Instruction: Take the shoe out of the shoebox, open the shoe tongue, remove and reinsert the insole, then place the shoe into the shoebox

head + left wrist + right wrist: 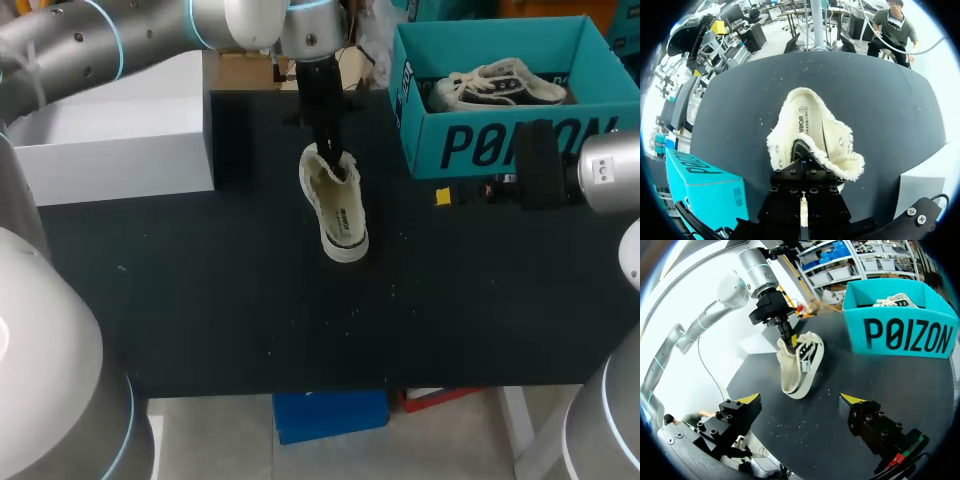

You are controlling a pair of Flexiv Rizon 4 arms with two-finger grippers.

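A cream shoe with fleecy lining lies tilted on the black table, heel toward the front edge. My left gripper comes down from behind into its opening at the tongue. In the left wrist view the fingers are shut and their tips dip into the shoe; what they pinch is hidden. The teal shoebox stands open at the back right. My right gripper stands open and empty in front of the box, right of the shoe.
A second shoe lies inside the shoebox. A white box stands at the back left with a cardboard box behind it. Bare black table stretches in front of the shoe.
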